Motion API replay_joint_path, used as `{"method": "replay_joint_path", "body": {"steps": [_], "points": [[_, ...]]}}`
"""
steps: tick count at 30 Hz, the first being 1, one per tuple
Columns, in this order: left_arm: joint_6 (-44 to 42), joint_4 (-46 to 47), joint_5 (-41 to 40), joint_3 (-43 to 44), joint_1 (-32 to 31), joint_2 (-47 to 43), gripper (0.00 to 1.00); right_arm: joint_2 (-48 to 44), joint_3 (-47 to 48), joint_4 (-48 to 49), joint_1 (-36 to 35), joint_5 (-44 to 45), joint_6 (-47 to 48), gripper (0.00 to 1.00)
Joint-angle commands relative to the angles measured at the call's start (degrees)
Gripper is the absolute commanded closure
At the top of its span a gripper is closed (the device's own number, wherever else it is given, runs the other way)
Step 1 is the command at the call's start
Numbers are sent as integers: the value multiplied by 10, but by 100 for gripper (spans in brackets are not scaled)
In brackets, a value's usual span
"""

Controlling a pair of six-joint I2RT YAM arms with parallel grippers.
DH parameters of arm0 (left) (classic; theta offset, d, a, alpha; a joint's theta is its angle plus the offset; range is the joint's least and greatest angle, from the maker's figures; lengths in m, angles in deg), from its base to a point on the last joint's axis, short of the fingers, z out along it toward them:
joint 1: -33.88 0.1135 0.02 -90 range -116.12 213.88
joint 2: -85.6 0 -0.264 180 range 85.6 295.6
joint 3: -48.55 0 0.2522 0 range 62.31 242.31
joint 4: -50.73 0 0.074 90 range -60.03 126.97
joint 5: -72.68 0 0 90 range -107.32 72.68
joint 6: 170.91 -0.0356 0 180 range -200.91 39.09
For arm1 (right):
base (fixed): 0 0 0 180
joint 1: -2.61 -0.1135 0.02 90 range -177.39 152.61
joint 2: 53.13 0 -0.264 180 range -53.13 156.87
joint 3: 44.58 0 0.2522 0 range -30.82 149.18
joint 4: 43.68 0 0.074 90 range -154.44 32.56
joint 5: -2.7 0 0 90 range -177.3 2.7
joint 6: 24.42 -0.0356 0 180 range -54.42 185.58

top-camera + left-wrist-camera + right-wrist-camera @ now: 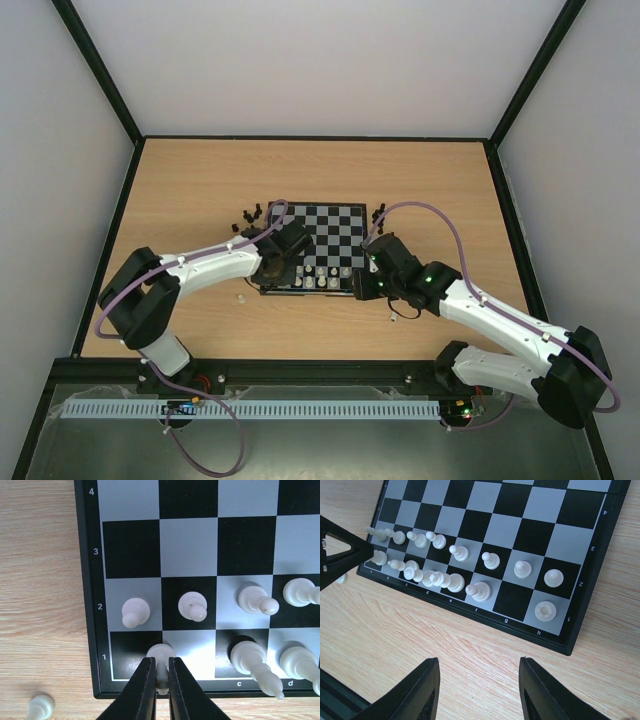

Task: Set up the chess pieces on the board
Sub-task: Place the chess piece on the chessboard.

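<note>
The chessboard (330, 225) lies mid-table. Several white pieces stand on its two near rows (445, 580). My left gripper (161, 680) is shut on a white piece (161, 654). It holds that piece at the line between the first two squares of row 1, at the board's near left corner (272, 268). White pawns (135, 612) stand just beyond it on row 2. My right gripper (479, 662) is open and empty over bare table, just off the board's near right edge (368, 275). A white rook (545, 611) stands on the corner square h.
One white piece (40, 707) lies loose on the table left of the board's near corner (241, 297). Black pieces stand in small clusters off the board's far left (252, 213) and far right (378, 213) corners. Black frame rails (110, 240) border the wooden table.
</note>
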Motion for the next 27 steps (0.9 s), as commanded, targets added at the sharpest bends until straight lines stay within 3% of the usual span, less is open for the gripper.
{"method": "replay_joint_path", "body": {"steps": [1, 27], "points": [[-8, -7, 6, 18, -4, 8, 93, -5, -5, -8, -3, -4, 8, 56], [-1, -3, 10, 23, -18, 26, 91, -9, -8, -5, -3, -11, 9, 56]]}}
